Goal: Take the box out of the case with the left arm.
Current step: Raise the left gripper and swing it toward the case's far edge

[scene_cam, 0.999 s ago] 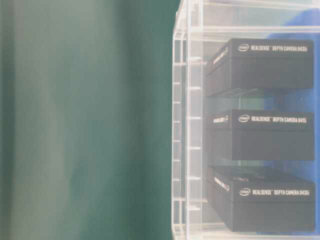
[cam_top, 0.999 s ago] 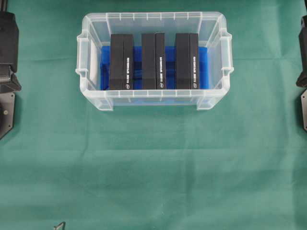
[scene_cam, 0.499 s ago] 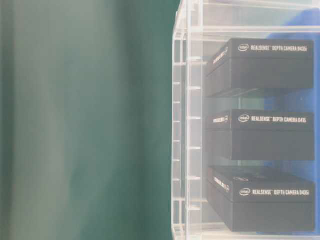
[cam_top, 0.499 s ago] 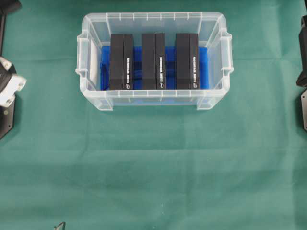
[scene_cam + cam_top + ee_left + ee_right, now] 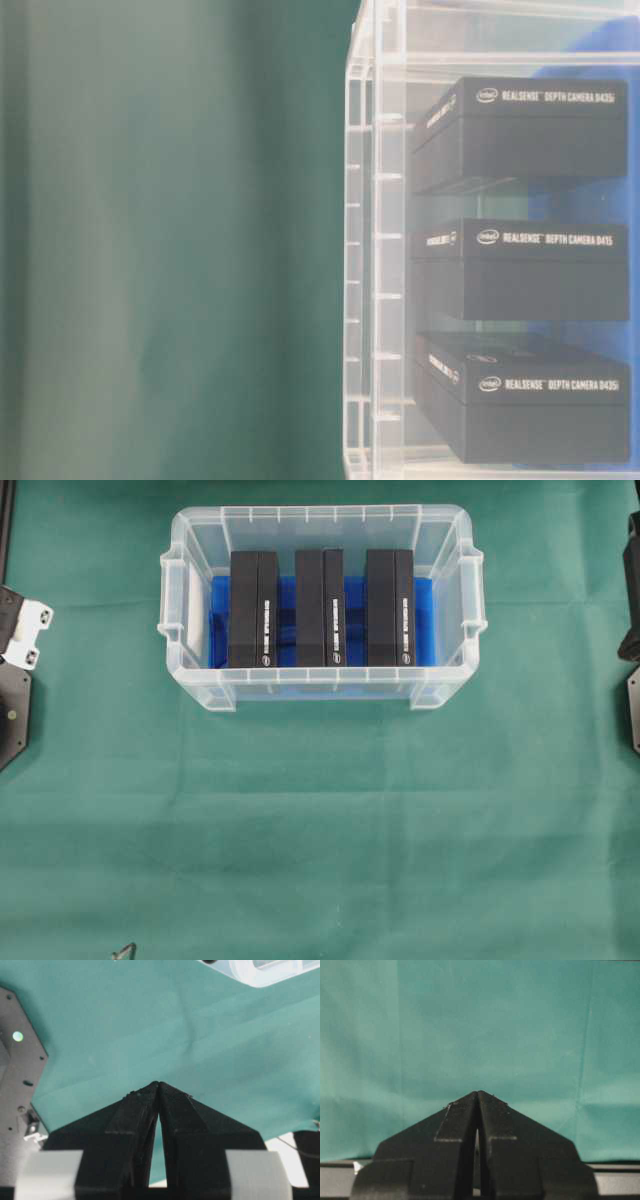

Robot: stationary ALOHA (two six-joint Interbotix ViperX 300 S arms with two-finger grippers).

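clearly | boxes (image 5: 545, 135): "intel realsense depth camera d435i" | left tool (image 5: 158, 1085) pressed together | right tool (image 5: 478, 1094) pressed together

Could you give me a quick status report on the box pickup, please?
Left gripper shut, empty, over cloth. Right gripper shut, empty. Three boxes in case. Nothing blocking.

My left gripper (image 5: 158, 1085) is matte black plastic, its two wedge-shaped fingers tapering to a ridge, with a pale grey-white rectangular pad (image 5: 47, 1174) at each outer side of those fingers. Left of that gripper sits my flat black angular base plate (image 5: 17, 1067), dotted with small screw holes and one shiny round stud. My right gripper (image 5: 478, 1094) is the same black wedge pair, faint rectangular seams across its fingers.
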